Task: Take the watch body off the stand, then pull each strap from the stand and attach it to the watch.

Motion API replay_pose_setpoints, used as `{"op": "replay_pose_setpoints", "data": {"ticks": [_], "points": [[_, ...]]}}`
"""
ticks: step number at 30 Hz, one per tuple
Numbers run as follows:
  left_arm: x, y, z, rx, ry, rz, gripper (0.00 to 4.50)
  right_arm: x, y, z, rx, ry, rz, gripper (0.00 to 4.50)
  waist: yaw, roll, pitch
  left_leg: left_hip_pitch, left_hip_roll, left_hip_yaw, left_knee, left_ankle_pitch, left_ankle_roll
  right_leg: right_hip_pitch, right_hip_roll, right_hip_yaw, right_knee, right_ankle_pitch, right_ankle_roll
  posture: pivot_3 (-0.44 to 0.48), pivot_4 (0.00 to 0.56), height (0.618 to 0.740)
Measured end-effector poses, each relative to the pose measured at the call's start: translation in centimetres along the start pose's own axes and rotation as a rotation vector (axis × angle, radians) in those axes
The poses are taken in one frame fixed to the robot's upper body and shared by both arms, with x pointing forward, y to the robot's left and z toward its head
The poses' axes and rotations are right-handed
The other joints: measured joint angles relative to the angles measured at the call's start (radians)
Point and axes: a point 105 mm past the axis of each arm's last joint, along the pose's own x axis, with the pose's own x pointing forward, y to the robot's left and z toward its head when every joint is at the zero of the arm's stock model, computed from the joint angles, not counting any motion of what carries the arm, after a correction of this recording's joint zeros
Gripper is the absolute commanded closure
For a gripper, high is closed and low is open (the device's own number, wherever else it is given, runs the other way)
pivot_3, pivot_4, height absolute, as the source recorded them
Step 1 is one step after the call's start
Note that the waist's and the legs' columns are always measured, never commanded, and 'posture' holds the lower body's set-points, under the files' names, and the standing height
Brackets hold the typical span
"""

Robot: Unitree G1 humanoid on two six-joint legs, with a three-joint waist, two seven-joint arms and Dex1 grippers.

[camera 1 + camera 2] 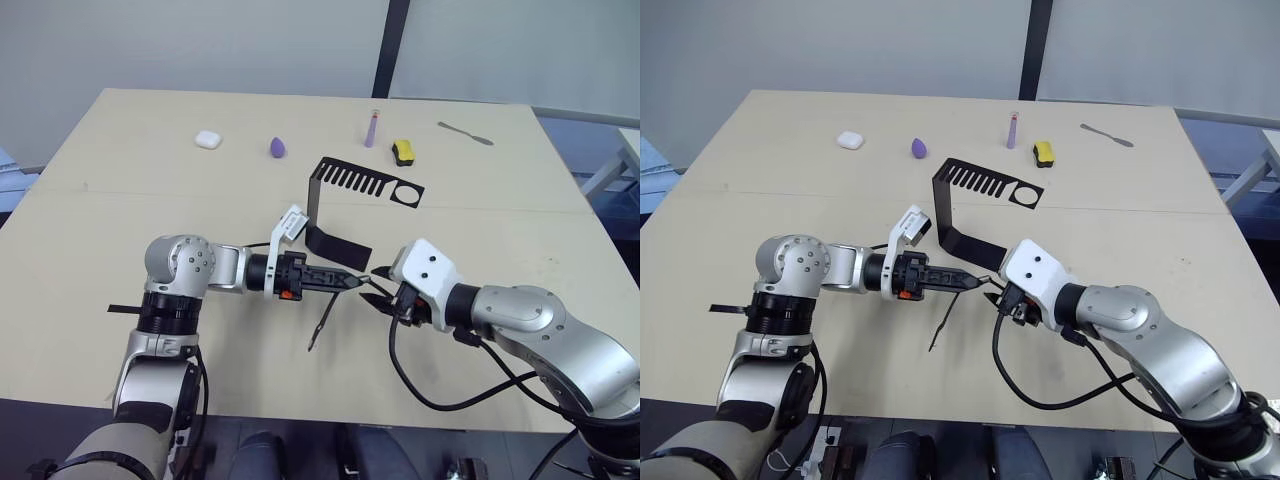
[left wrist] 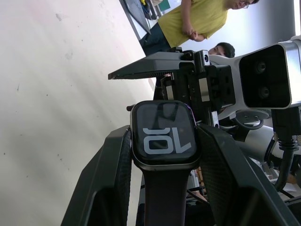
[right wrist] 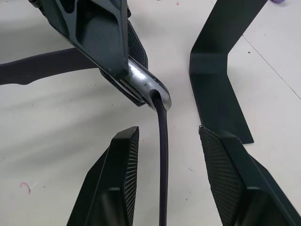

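watch body point(image 2: 163, 134) pinched in left gripper point(image 2: 164, 160), strap point(image 3: 162, 155) seemingly attached, between the spread right gripper point(image 3: 167, 174).

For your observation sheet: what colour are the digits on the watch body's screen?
White, on the watch body's dark screen; the left wrist view shows it best.
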Motion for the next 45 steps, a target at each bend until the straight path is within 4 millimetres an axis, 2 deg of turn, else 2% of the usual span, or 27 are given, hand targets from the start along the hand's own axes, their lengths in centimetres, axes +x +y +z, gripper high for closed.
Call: {"op": "replay_pose_setpoints", "data": {"ticks": [7, 10, 11, 12, 21, 33, 45], "points": [[0.0, 0.1, 0.0, -0.006, -0.004, -0.001, 2.92, 0.0, -0.1, 0.3, -0.009, -0.020, -0.009, 2.33, 0.000, 0.000, 0.000, 0.000, 0.000, 0.000, 0.000, 0.000, 0.000, 0.000, 0.000, 0.000, 0.000, 0.000, 0.000, 0.000, 0.150, 0.740], [0.0, 0.1, 0.0, -0.006, -0.004, -0.003, 2.92, 0.0, -0.1, 0.1, -0.011, -0.017, -0.016, 3.15, 0.000, 0.000, 0.000, 0.000, 0.000, 0.000, 0.000, 0.000, 0.000, 0.000, 0.000, 0.000, 0.000, 0.000, 0.000, 0.000, 0.150, 0.740], [0.0, 0.1, 0.0, -0.006, -0.004, -0.003, 2.92, 0.0, -0.2, 0.1, -0.012, -0.018, -0.018, 3.74, 0.000, 0.000, 0.000, 0.000, 0.000, 0.000, 0.000, 0.000, 0.000, 0.000, 0.000, 0.000, 0.000, 0.000, 0.000, 0.000, 0.150, 0.740], [0.0, 0.1, 0.0, -0.006, -0.005, -0.003, 2.92, 0.0, -0.2, 0.2, -0.013, -0.020, -0.020, 4.06, 0.000, 0.000, 0.000, 0.000, 0.000, 0.000, 0.000, 0.000, 0.000, 0.000, 0.000, 0.000, 0.000, 0.000, 0.000, 0.000, 0.150, 0.740], [-0.2, 0.6, 0.1, -0.036, -0.027, -0.005, 2.92, -0.6, -0.3, -0.2, -0.002, -0.032, -0.034, 4.06, 0.000, 0.000, 0.000, 0.000, 0.000, 0.000, 0.000, 0.000, 0.000, 0.000, 0.000, 0.000, 0.000, 0.000, 0.000, 0.000, 0.150, 0.740], [-0.5, 1.0, 0.3, -0.058, -0.049, -0.009, 2.92, -1.0, -0.3, 0.4, -0.023, -0.090, -0.038, 4.06, 0.000, 0.000, 0.000, 0.000, 0.000, 0.000, -0.001, 0.000, 0.000, 0.000, 0.000, 0.000, 0.000, 0.000, 0.000, 0.000, 0.150, 0.740], [-0.3, 0.7, 0.4, -0.060, -0.045, -0.028, 2.92, -0.9, -0.3, 0.6, -0.023, -0.097, -0.035, 4.06, 0.000, 0.000, 0.000, 0.000, 0.000, 0.000, -0.001, 0.000, 0.000, 0.000, 0.000, 0.000, 0.000, 0.000, 0.000, 0.000, 0.150, 0.740]]}}
